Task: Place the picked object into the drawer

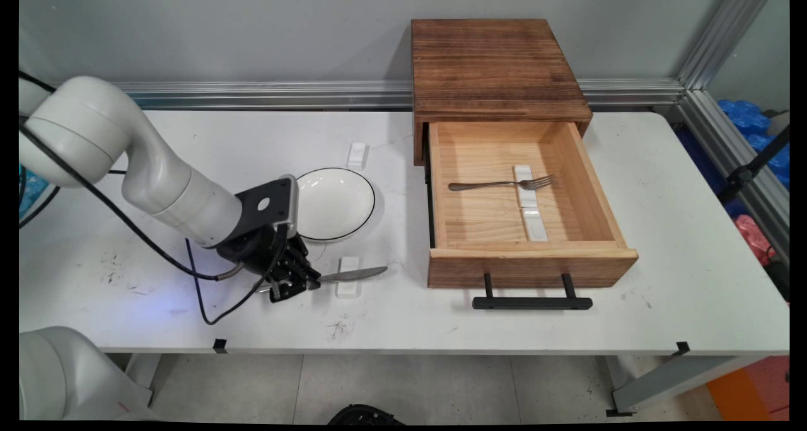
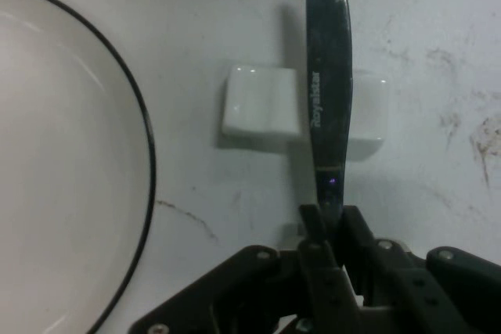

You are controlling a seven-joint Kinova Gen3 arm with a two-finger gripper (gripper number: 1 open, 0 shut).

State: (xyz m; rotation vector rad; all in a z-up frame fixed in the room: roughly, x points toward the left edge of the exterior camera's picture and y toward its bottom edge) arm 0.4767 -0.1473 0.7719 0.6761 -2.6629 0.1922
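A plate (image 1: 334, 203) sat left of centre on the table (image 1: 662, 280). Below it, a knife (image 1: 353, 275) lay across a small rest (image 1: 347, 284), its handle end at the gripper (image 1: 296, 286). Another rest (image 1: 357, 155) sat above the plate. At right, an open drawer (image 1: 529, 264) held a fork (image 1: 501, 183) lying across one of two rests (image 1: 524, 185).

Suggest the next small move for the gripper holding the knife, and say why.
Probably a short straight lift. The gripper is shut on the knife handle, its blade across the white rest beside the plate; rising first should clear the rest without dragging it.
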